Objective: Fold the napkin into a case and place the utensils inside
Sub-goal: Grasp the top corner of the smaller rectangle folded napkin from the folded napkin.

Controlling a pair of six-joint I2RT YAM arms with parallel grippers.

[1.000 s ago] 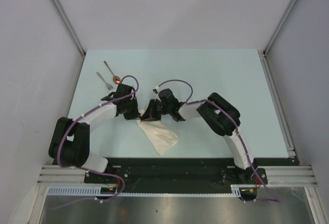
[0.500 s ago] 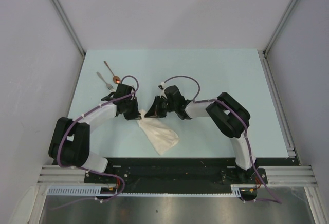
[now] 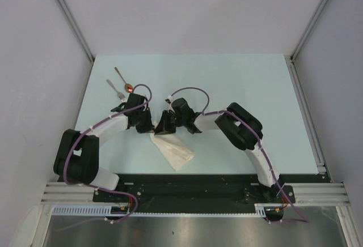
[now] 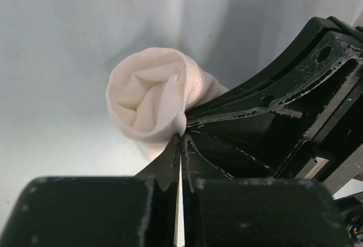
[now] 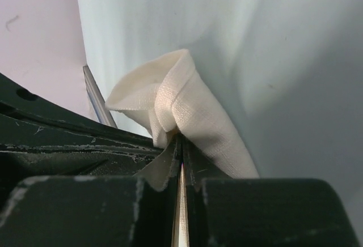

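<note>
1. The napkin (image 3: 174, 152) lies on the table (image 3: 238, 82) just in front of the arm bases, gathered into a narrow, long shape whose far end reaches up between the two grippers
2. The left gripper (image 4: 180, 140) is clamped on that far end: its jaws meet on the cloth, and a loose roll of napkin bulges just beyond them
3. The right gripper (image 5: 180, 140) is pinched on the same end, just beside the left one, with a folded corner rising out of its closed jaws
4. This looks like the folding step, not the loading: the fork (image 3: 116, 90) and spoon (image 3: 123, 79) lie side by side at the far left of the table, well apart from the cloth
5. The next move seems to call for both grippers travelling together, so the end is neither stretched nor twisted, and for laying it down with a mouth left open
6. From above, the grippers cover the pinched end, so whether a pocket exists there cannot be told; nor can how many layers each holds
7. A thin silvery strip at the left of the right wrist view is too cropped to identify
</note>
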